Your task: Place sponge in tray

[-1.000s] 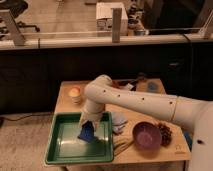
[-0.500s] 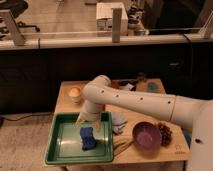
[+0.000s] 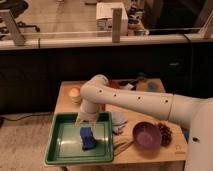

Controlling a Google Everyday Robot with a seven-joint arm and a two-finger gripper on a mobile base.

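- Just under the gripper (image 3: 86, 119), the sponge (image 3: 87, 138) is lying in the tray (image 3: 60, 143).
- The gripper is hanging open, holding nothing.

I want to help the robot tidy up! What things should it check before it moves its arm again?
1. Sponge inside the green tray: ok, it lies on the tray floor.
2. Gripper clear of the sponge: ok, it hangs just above, apart.
3. Gripper fingers: part open.
4. Tray fully on the table: no, it sticks out past the edge.
5. Purple bowl out of the arm's way: ok, it sits right of the tray.
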